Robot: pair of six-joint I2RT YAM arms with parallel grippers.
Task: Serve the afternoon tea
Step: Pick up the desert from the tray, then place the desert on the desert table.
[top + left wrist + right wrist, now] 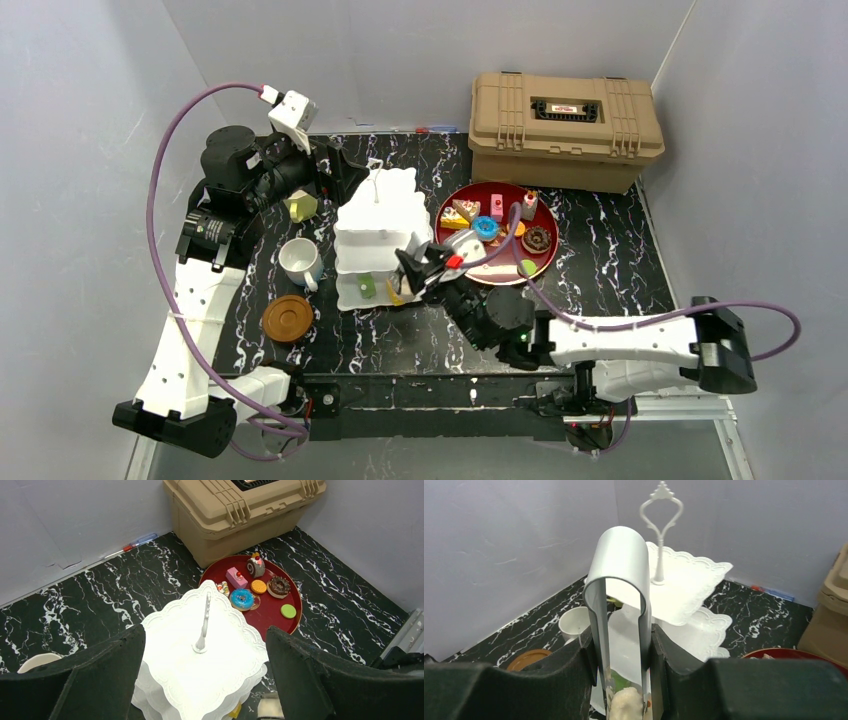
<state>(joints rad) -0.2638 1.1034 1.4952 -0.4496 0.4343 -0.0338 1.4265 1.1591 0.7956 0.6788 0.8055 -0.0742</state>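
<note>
Currently right tool point(621, 650) clamped on tongs point(620, 580) pinching a pastry point(625, 702) at near low tier of stand point(385, 215); left tool point(338, 168) wide apart, far left. Slack squeeze could drop pastry, or tongs could nudge stand.

We list:
- Tongs point(620, 555): bare metal, satin, smooth.
- Cake stand point(200, 670): white, smooth, faint gloss; plastic or glazed, we cannot tell.
- Case point(565, 125): tan moulded plastic, matt, ribbed.
- Tray point(272, 615): red, glossy.
- Table point(100, 595): black, marble-patterned, low sheen.
- Coaster point(287, 318): brown, wood-like.
</note>
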